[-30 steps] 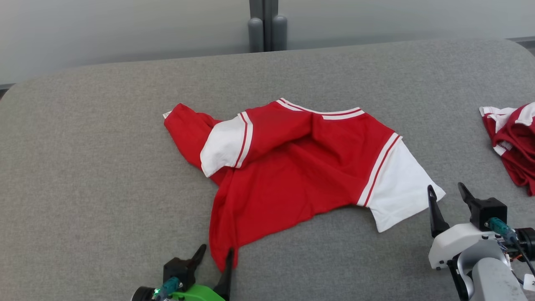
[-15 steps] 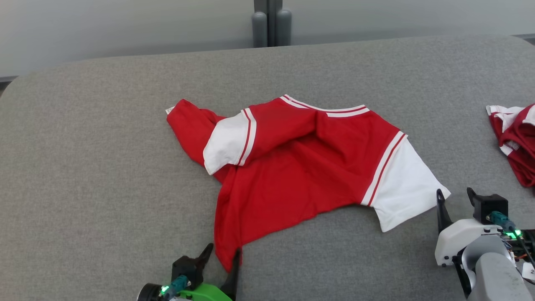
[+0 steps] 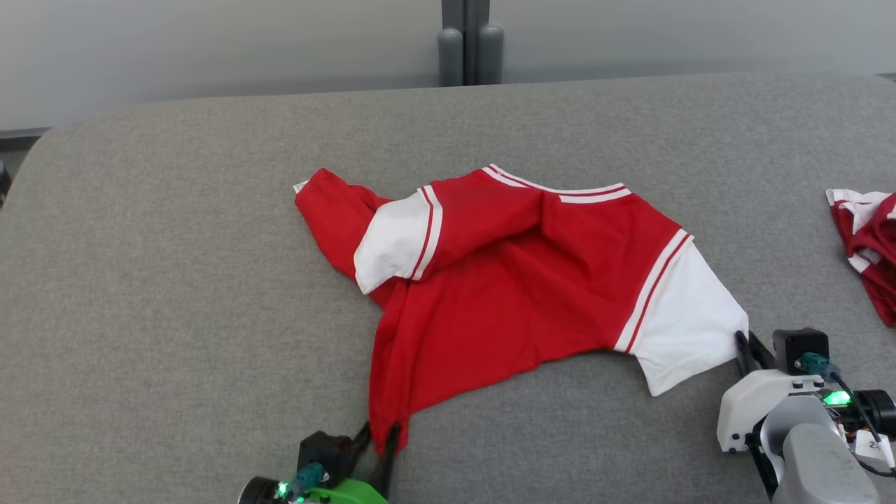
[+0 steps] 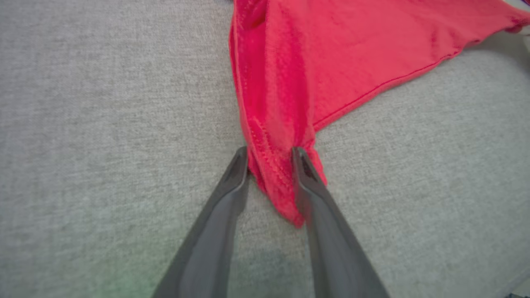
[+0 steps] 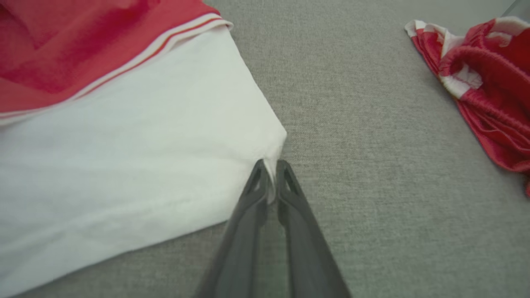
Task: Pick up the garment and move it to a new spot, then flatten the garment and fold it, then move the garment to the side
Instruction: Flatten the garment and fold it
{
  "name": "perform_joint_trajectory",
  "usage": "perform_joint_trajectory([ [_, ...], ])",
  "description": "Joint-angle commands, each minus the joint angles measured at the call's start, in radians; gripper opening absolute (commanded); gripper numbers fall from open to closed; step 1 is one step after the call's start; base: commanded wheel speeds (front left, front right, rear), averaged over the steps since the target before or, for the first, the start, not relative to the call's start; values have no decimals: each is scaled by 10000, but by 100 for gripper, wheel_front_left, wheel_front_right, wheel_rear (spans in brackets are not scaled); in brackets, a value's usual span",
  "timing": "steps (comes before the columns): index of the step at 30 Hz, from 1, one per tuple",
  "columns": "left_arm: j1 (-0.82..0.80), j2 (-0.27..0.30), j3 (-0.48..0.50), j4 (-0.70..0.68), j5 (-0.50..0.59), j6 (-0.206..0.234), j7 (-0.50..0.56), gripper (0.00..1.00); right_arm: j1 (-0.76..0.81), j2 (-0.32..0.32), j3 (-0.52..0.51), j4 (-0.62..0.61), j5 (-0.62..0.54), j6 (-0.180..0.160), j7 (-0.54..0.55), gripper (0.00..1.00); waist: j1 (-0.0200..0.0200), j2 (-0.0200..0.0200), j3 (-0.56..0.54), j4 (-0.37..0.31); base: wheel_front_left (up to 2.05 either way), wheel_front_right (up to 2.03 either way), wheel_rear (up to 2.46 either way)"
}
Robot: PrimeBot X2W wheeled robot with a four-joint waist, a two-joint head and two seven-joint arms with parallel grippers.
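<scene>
The garment [image 3: 518, 294], a red jersey with white sleeves and striped trim, lies crumpled with its plain red side up in the middle of the grey padded table [image 3: 175, 280]. My left gripper [image 3: 378, 437] is at its near hem corner. In the left wrist view, the left gripper [image 4: 270, 155] has both fingers pressed against the bunched red hem [image 4: 281, 124]. My right gripper [image 3: 749, 346] is at the tip of the white right sleeve [image 3: 686, 322]. In the right wrist view, the right gripper [image 5: 271, 165] is pinched shut on the sleeve corner [image 5: 145, 145].
A smaller red cloth lump [image 3: 868, 245] with white striped edges lies at the table's right edge and appears in the right wrist view [image 5: 488, 91]. Grey posts [image 3: 470, 42] stand behind the table's far edge. Bare grey surface stretches to the left of the garment.
Both grippers were open and have closed: the left on the red hem corner, the right on the white sleeve tip after moving down to it. The head camera has shifted slightly.
</scene>
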Motion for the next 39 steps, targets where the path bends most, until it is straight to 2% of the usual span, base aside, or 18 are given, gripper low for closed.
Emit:
perform_joint_trajectory([
  [1, 485, 58, -235, 574, -135, -94, 304, 0, -8, -57, -64, 42, 46, -12, 5, 0, 0, -1, -71, 37, 0, 0, 0],
  [5, 524, 70, -321, 678, -404, -157, 303, 0, 113, -30, 86, -532, 627, -12, 1, 0, 0, -1, -264, 87, 0, 0, 0],
  [9, 465, 72, 70, 125, -632, -148, 231, 0, 447, -1, 517, -1524, 1611, -12, 1, 0, 0, -1, -469, 139, 0, 0, 0],
  [16, 249, 158, 1570, -1761, -762, -269, 173, 0, 754, -8, 1398, -3583, 3838, -12, -7, 0, 0, -1, -778, 138, 0, 0, 0],
  [22, -454, 665, 2373, -3612, -1113, -340, 173, 0, 226, -264, 1633, -5205, 5541, -12, -7, 0, 0, -1, -1008, 116, 0, 0, 0],
  [27, -1836, 1759, 2232, -4881, -2054, -341, 207, 0, -628, -668, 1837, -6378, 6714, -12, -7, 0, 0, -1, -1137, 75, 0, 0, 0],
  [31, -3400, 2752, 2519, -5451, -2413, -341, 421, 0, -1692, -1200, 2189, -6970, 7359, -12, -5, 0, 0, -1, -1076, 9, 0, 0, 0],
  [35, -4880, 3333, 2806, -5700, -2522, -341, 906, 0, -3073, -1773, 2640, -7185, 7561, -12, 147, 0, 0, -1, -826, -106, 0, 0, 0],
  [39, -6080, 3602, 2813, -5600, -2412, -341, 1394, 0, -4430, -2101, 3087, -6958, 7274, -12, 488, 0, 0, -1, -308, -196, 0, 0, 0],
])
